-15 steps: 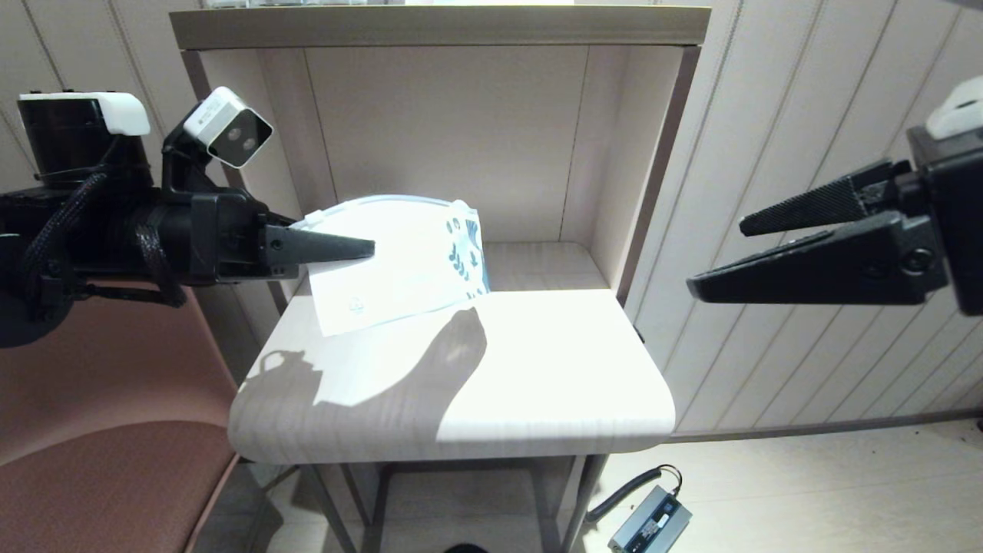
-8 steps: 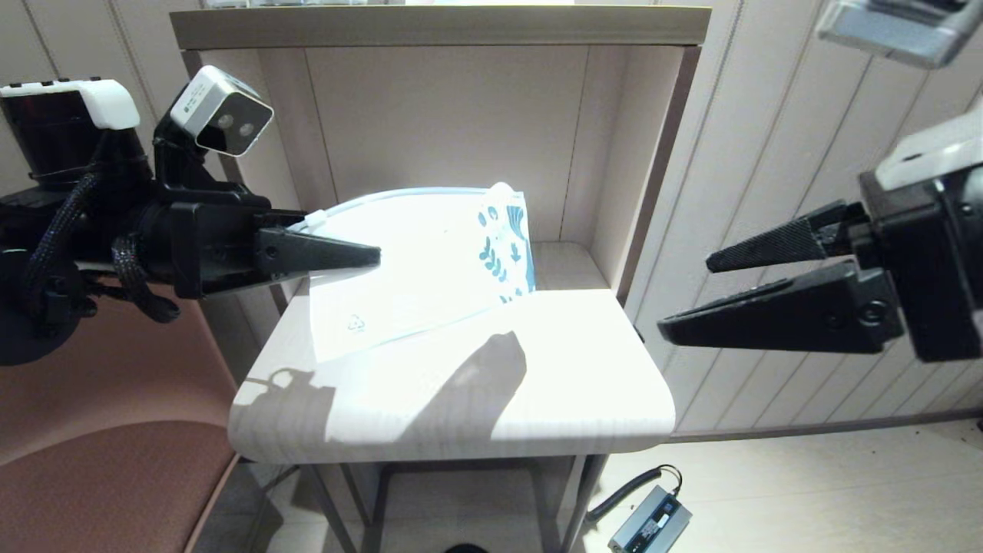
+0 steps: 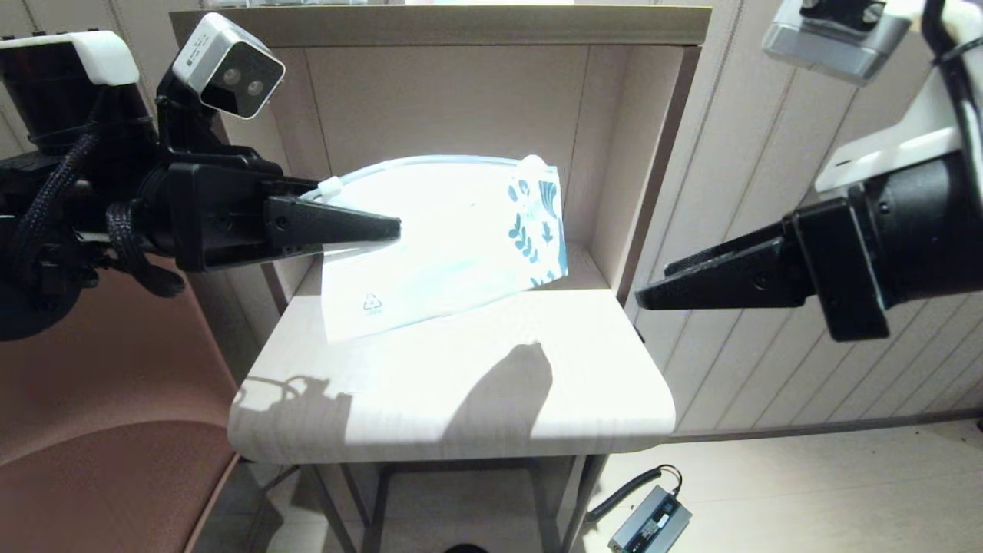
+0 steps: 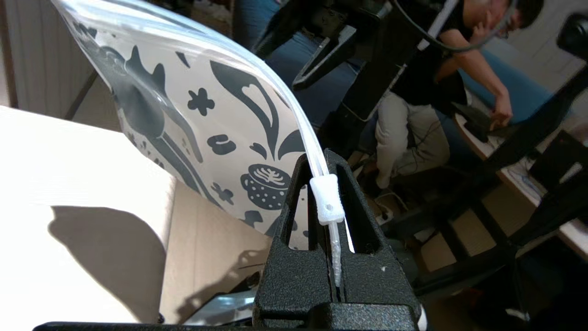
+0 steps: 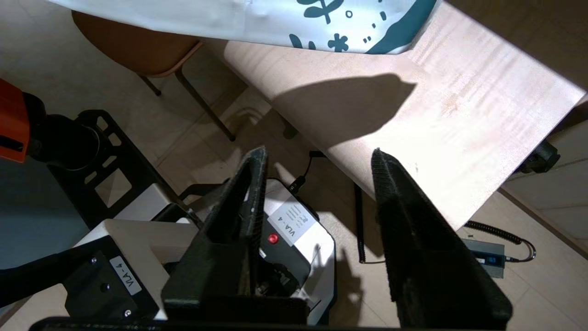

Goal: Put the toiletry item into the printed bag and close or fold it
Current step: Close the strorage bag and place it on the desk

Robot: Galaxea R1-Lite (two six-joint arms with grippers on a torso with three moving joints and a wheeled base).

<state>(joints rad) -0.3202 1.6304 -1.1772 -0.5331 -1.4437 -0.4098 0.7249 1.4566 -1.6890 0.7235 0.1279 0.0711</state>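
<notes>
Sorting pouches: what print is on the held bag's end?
Dark teal leaves and flowers on the white printed bag; head view.

Hard light from above washes out the desk (image 3: 584,369) top and the printed bag (image 3: 445,238), both glaring near white. The bag throws a crisp dark shadow onto the desk; dimmer floor lies below. Straight wall lines bend toward the head view's edges.
</notes>
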